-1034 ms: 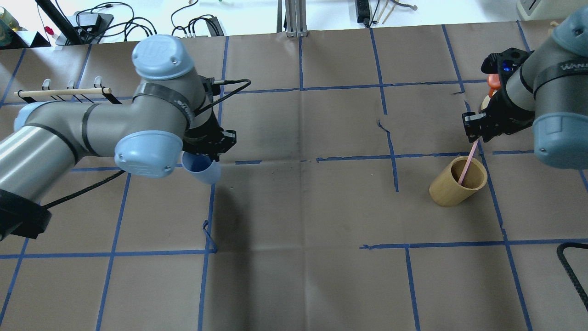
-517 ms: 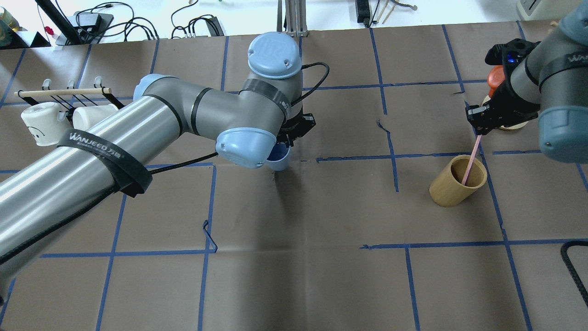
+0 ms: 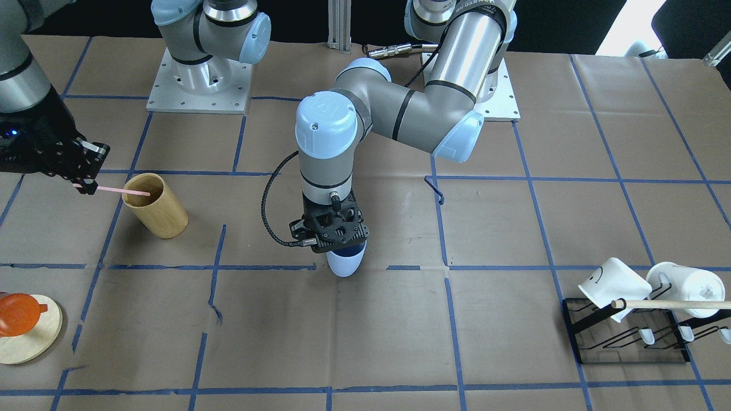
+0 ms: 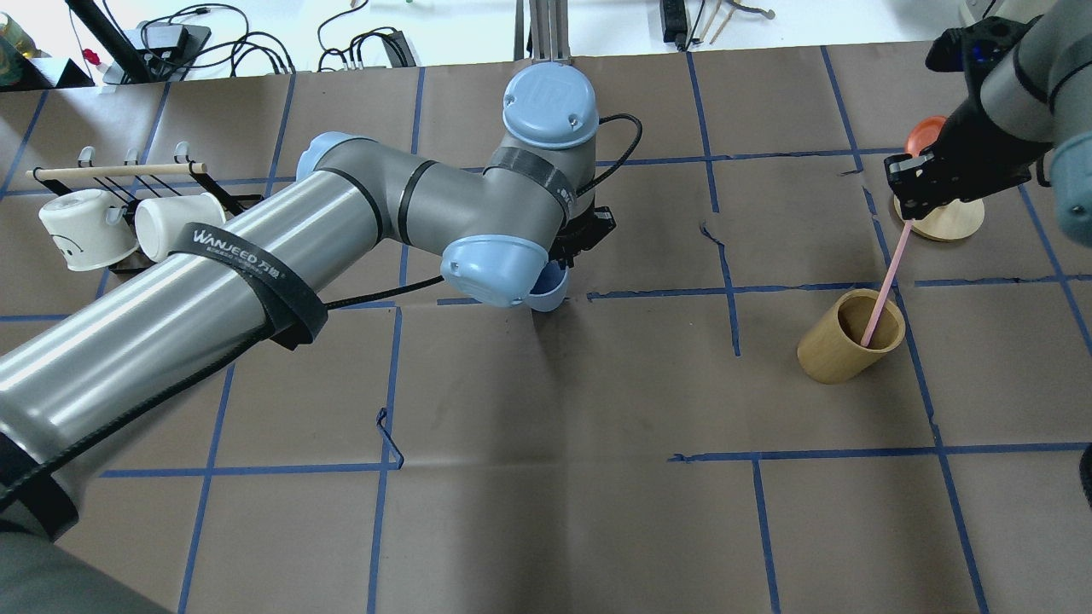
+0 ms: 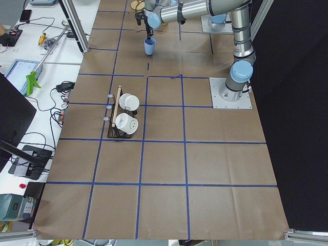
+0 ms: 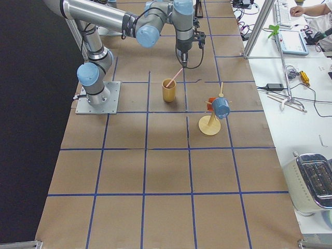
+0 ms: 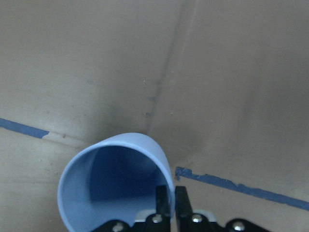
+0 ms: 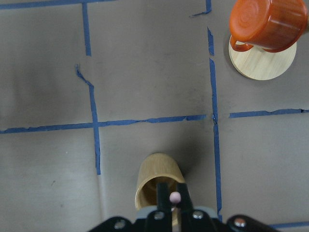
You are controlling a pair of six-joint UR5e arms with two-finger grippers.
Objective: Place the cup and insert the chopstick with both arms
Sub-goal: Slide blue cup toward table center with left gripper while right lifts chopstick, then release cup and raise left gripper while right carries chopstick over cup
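Note:
My left gripper is shut on the rim of the light blue cup, holding it upright at the table's middle. The cup sits on or just above the paper; I cannot tell which. It also shows in the overhead view and the left wrist view. My right gripper is shut on the top end of the pale pink chopstick. The stick slants down, and its lower end is still inside the tan cylinder holder. The stick also shows in the front view.
A black rack with two white mugs and a long wooden dowel stands at the far left. An orange mug on a round wooden stand is just behind my right gripper. Blue tape lines cross the brown paper.
My left arm has swung right, carrying the cup from the left side to the table's middle. My right gripper has moved up and back, drawing the chopstick further out of the holder.

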